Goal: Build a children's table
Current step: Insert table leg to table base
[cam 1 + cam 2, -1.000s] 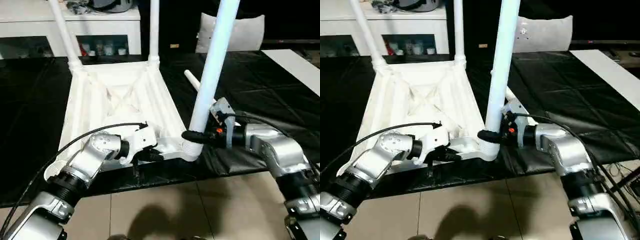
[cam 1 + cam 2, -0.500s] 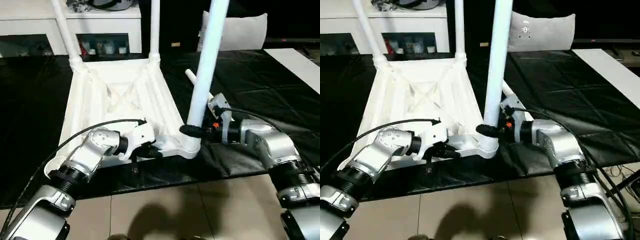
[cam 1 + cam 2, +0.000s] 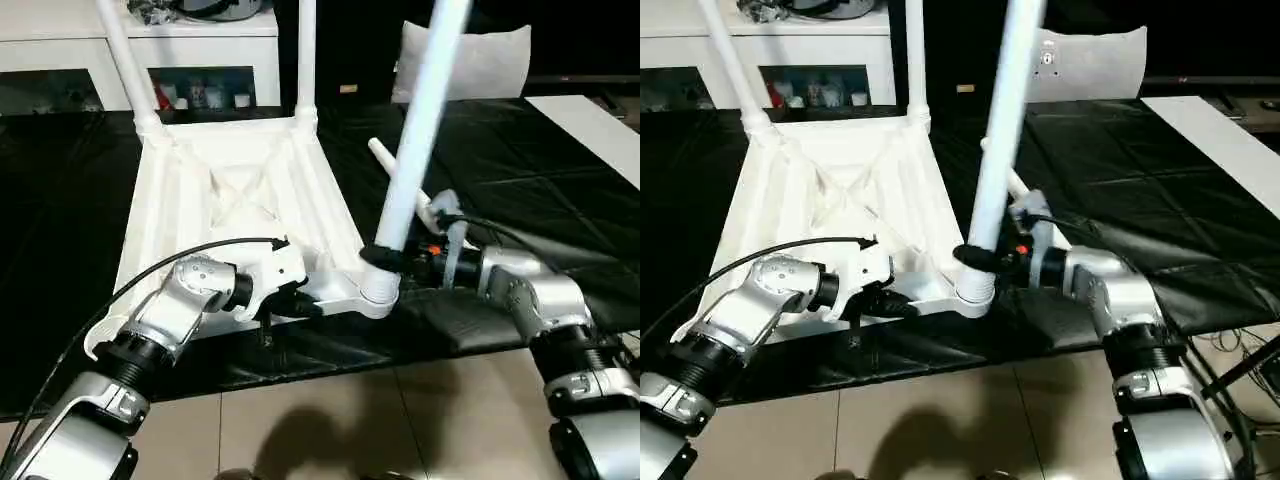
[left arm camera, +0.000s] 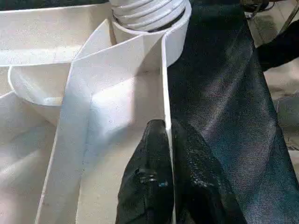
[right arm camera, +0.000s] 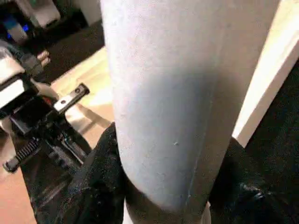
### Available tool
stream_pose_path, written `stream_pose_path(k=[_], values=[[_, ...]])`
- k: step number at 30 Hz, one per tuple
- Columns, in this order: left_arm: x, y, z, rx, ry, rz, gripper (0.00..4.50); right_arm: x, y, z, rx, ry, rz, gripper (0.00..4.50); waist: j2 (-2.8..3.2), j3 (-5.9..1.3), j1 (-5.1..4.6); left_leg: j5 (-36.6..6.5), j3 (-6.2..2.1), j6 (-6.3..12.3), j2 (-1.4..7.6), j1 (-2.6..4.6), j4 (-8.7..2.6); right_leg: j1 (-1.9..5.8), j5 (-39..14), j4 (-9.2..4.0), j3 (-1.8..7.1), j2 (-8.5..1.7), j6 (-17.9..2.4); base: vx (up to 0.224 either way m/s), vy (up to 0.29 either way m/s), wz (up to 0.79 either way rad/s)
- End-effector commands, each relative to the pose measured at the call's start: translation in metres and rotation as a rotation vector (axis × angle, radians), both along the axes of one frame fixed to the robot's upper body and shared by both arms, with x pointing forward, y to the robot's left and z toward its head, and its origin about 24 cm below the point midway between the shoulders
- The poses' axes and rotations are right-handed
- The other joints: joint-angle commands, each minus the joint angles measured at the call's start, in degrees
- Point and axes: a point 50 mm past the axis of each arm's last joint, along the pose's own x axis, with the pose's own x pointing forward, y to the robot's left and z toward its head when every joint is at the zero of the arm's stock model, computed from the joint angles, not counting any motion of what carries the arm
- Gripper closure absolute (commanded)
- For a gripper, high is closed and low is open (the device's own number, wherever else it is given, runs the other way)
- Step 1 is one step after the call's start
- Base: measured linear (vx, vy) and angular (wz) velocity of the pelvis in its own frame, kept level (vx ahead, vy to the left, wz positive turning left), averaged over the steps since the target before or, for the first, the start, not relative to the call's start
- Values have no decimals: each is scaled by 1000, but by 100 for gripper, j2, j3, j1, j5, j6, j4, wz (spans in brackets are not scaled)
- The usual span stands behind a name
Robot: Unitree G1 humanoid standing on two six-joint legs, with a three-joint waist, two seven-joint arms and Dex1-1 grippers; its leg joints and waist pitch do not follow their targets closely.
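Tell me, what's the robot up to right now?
Left tool pinching the tabletop edge rib. Right tool clamped round the third leg, seated tilted in its near corner socket. Fourth leg lies behind, nothing blocking.

Table top lies ribbed side up on the black worktop; two legs stand in its far corner sockets. Right hand grips a leg at the near corner socket; left hand pinches the near rim.
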Motion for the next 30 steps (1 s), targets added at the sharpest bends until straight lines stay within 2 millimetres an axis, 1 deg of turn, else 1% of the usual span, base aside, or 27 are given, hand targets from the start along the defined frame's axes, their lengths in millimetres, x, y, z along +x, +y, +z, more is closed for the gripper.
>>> stream_pose_path(k=[1, 3, 4, 5, 7, 8, 9, 10, 11, 13, 14, 15, 18, 20, 22, 23, 27, 28, 30], values=[[0, -7, 7, -69, -22, -12, 450, -4, -5, -11, 1, 23, -33, 262, -21, -404, 17, -1114, 14, 185, 93, -18, -378, 333, -2149, -497, 270, -370, -846, 0, 0, 0], [1, -7, 8, -73, -27, 0, 450, -9, -6, -16, 4, 21, -38, 262, -20, -404, 20, -1126, 13, 189, 94, -15, -379, 331, -2203, -501, 268, -373, -833, 0, 0, 0], [2, -7, 8, -75, -30, 5, 450, -10, -7, -17, 5, 20, -40, 262, 32, -395, 25, -1170, 10, 180, 91, -3, -381, 320, -2270, -513, 266, -367, -816, 0, 0, 0], [3, -7, 8, -76, -34, 10, 450, -12, -8, -19, 3, 18, -44, 262, 12, -398, 18, -1181, 13, 180, 94, -6, -382, 324, -2277, -523, 266, -366, -799, 0, 0, 0], [4, -8, 9, -82, -38, 23, 450, -17, -11, -26, -4, 6, -68, 262, 2, -398, 18, -1198, 15, 188, 87, -11, -384, 327, -2284, -533, 266, -363, -770, 0, 0, 0], [5, -8, 9, -84, -38, 25, 450, -19, -13, -28, -4, 1, -80, 262, 44, -400, 28, -1214, 5, 183, 89, -4, -386, 325, -2292, -527, 265, -371, -775, 0, 0, 0], [5, -9, 8, -85, -36, 24, 450, -22, -16, -31, -10, -17, -106, 262, 25, -397, 19, -1248, 8, 196, 83, -9, -391, 325, -2333, -544, 259, -358, -754, 0, 0, 0], [5, -9, 8, -85, -35, 24, 450, -22, -16, -32, -13, -21, -110, 262, 27, -393, 21, -1280, 8, 195, 84, 1, -393, 315, -2389, -550, 257, -359, -741, 0, 0, 0], [4, -9, 8, -85, -35, 24, 450, -23, -18, -33, -20, -32, -120, 262, 51, -395, 12, -1333, 3, 192, 74, -5, -393, 324, -2496, -565, 250, -363, -715, 0, 0, 0], [4, -10, 8, -86, -34, 25, 450, -25, -19, -32, -22, -53, -128, 262, 46, -391, 7, -1376, 0, 201, 69, -3, -395, 320, -2622, -586, 241, -360, -678, 0, 0, 0], [4, -10, 7, -86, -33, 25, 450, -25, -20, -32, -20, -61, -133, 262, 66, -391, 10, -1385, -3, 199, 69, 0, -396, 317, -2645, -590, 241, -358, -665, 0, 0, 0], [4, -10, 7, -86, -33, 26, 450, -26, -20, -32, -15, -69, -140, 262, 54, -392, 2, -1436, -5, 206, 69, 6, -399, 311, -2715, -601, 235, -353, -624, 0, 0, 0], [5, -11, 7, -86, -33, 27, 450, -29, -22, -34, -14, -78, -153, 262, 62, -396, 8, -1427, -8, 221, 70, 6, -401, 308, -2710, -602, 236, -354, -617, 0, 0, 0], [5, -10, 7, -80, -33, 25, 450, -31, -21, -37, -68, -86, -127, 262, 70, -401, 10, -1395, -7, 233, 76, -1, -402, 306, -2581, -589, 242, -352, -658, 0, 0, 0], [4, -8, 6, -67, -34, 17, 450, -34, -19, -40, -172, -102, -70, 262, 88, -392, 10, -1434, -15, 213, 73, -10, -410, 308, -2584, -584, 232, -345, -656, 0, 0, 0], [4, -8, 7, -63, -36, 16, 450, -34, -19, -41, -194, -102, -58, 262, 81, -388, 1, -1447, -9, 212, 71, -6, -413, 310, -2607, -594, 235, -338, -637, 0, 0, 0], [6, -5, 7, -26, -46, -5, 450, -32, -17, -39, -266, -100, 10, 262, 71, -365, -22, -1676, -18, 215, 63, 27, -418, 287, -3044, -657, 208, -346, -510, 0, 0, 0], [6, -4, 7, -22, -47, -8, 450, -31, -17, -38, -271, -97, 18, 262, 82, -364, -25, -1711, -22, 208, 66, 34, -419, 283, -3073, -659, 205, -348, -504, 0, 0, 0], [8, -2, 9, -8, -51, -17, 450, -31, -15, -40, -298, -71, 72, 262, 73, -367, -36, -1783, -32, 205, 73, 37, -427, 287, -3101, -669, 199, -356, -489, 0, 0, 0]])
